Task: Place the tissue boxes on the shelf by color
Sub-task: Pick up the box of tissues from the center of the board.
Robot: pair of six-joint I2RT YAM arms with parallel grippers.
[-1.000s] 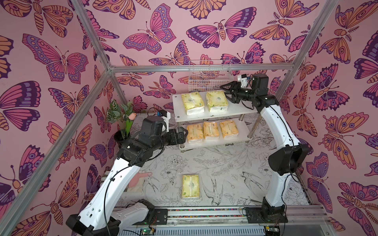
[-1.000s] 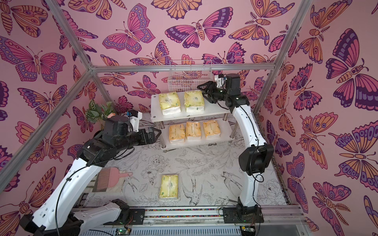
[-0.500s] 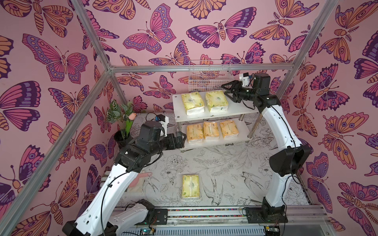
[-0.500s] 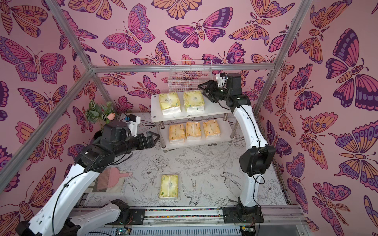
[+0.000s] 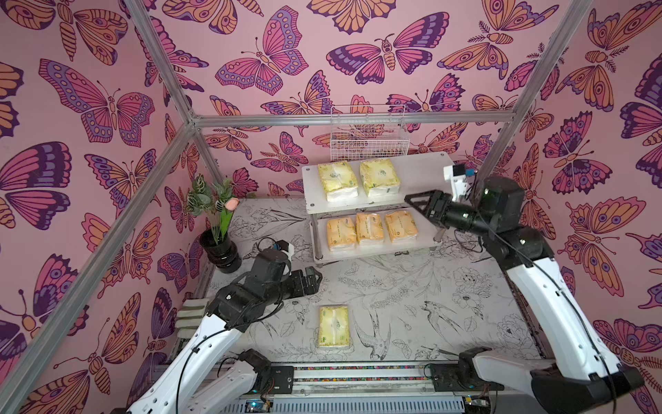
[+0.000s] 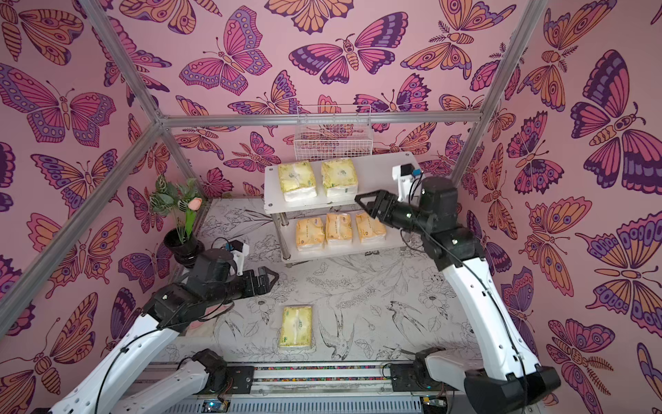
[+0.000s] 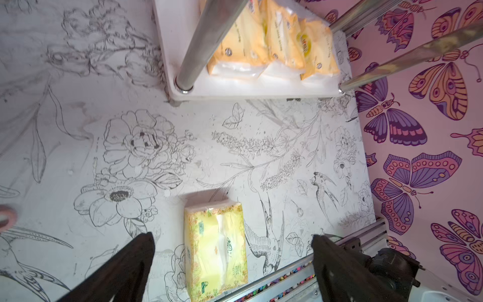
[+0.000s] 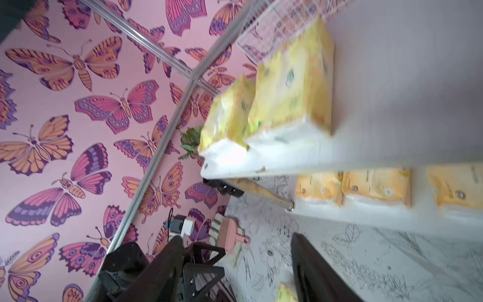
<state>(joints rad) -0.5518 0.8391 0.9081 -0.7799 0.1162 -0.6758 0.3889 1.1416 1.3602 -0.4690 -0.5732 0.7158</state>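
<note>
A pale tissue pack (image 5: pixel 334 326) is seen lying on the table (image 5: pixel 447 286); five are ranged by color on the shelf (image 5: pixel 419 172). Left gripper (image 5: pixel 315 277) and right gripper (image 5: pixel 415 205) are held agape, empty.

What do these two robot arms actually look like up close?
Long white shells, black joints, thin black cables running alongside. The left pincer and right pincer are black, with tapering triangular fingers. A small white box with a blue part sits on each wrist.

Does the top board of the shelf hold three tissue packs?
No, only two pale yellow-green packs lie on the top board; the third pack lies on the table.
</note>
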